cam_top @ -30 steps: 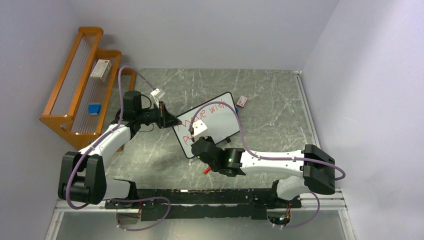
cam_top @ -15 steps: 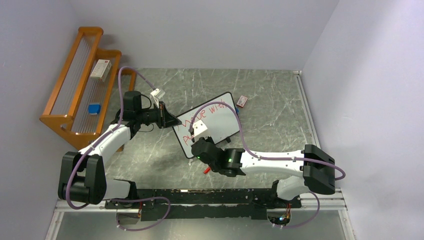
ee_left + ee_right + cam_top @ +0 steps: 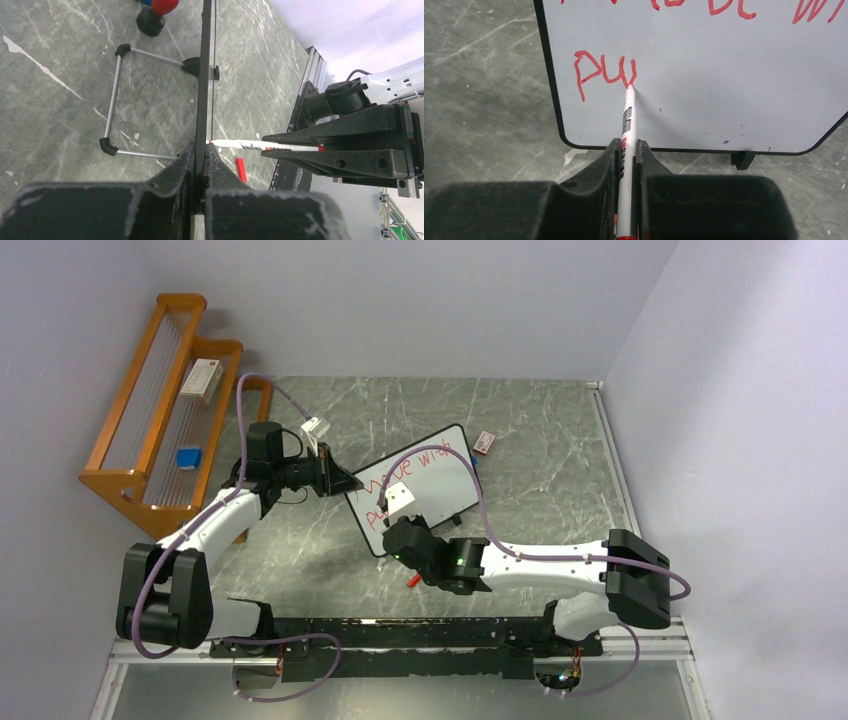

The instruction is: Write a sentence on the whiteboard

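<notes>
- Left pincer (image 3: 200, 150) is clamped on the board (image 3: 204, 75) edge, steadying it.
- Right pincer (image 3: 628, 147) is clamped on the pen (image 3: 628, 112); the board stands just ahead, tip touching it at "PU".
- Best done with light pressure, short strokes, and a firm left grip.

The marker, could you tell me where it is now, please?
Right wrist view: the marker sits in the right gripper, tip on the whiteboard, lower left, beside the red letters.

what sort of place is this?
Likely a robot lab cell: left arm and right arm bolted to a metal rail, a stone-patterned table boxed in by plain walls, a wooden rack beside it.
</notes>
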Controlling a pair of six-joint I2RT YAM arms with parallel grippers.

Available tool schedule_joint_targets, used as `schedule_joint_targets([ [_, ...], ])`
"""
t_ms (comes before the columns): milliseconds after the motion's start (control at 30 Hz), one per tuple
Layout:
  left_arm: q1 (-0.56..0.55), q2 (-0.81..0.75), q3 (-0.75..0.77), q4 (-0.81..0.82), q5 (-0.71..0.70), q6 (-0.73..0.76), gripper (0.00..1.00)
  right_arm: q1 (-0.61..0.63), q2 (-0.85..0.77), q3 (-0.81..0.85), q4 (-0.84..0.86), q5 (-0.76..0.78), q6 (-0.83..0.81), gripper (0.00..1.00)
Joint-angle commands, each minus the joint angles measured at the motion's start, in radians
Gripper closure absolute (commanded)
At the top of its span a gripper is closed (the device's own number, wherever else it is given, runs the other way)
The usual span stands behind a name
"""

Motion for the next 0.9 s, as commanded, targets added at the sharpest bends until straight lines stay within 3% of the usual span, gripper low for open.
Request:
schedule_joint_targets([
  [0, -0.002, 0.031, -0.011, -0.087, -0.049, 0.028, 0.95, 0.0, 0.0, -0.007, 0.04, 0.03, -0.006, 1.0],
  [867, -0.008, 0.032, -0.008, -0.095, -0.052, 0.034, 0.95, -0.048, 0.001, 0.018, 0.121, 0.052, -0.075, 1.0],
])
